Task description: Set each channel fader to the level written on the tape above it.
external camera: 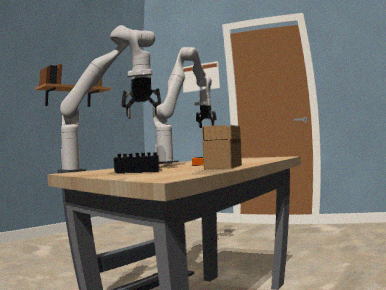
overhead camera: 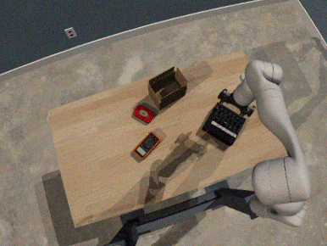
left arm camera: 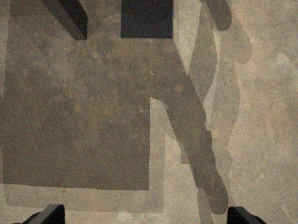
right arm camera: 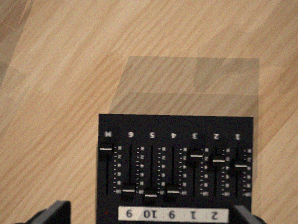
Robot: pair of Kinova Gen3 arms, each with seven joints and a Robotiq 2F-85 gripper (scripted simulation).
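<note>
Top view, left to right: red object (overhead camera: 143,114), unclear what, lies on the wooden table (overhead camera: 93,170) (external camera: 112,186), with the orange multimeter (overhead camera: 146,145) (external camera: 197,161) near it. Open cardboard box (overhead camera: 157,98) (external camera: 221,150) beside the red one. Lighting desk (overhead camera: 223,125) (external camera: 136,164) (right arm camera: 175,129) sits well apart from the meter, flat on the table. Right gripper (overhead camera: 236,103) (external camera: 143,113) (right arm camera: 151,215) is above it, fingers spread, nothing pinched, clear of the caps.

Right wrist view, left to right, labels upside down: master fader (right arm camera: 105,149) near the 0 end; 6 (right arm camera: 128,190), 5 (right arm camera: 151,195) and 4 (right arm camera: 173,191) near the 10 end; 3 (right arm camera: 196,156), 2 (right arm camera: 218,161) and 1 (right arm camera: 241,166) nearer 0, each sitting a bit further along than the last. Tape (right arm camera: 161,214) reads 10 at channel 5, 1 at 3, 2 at 2; channel 1's figure is hidden by a finger.

Left gripper (external camera: 205,124) (left arm camera: 146,215): farther back in the exterior view, spread, nothing held; its camera sees floor (left arm camera: 260,125).
</note>
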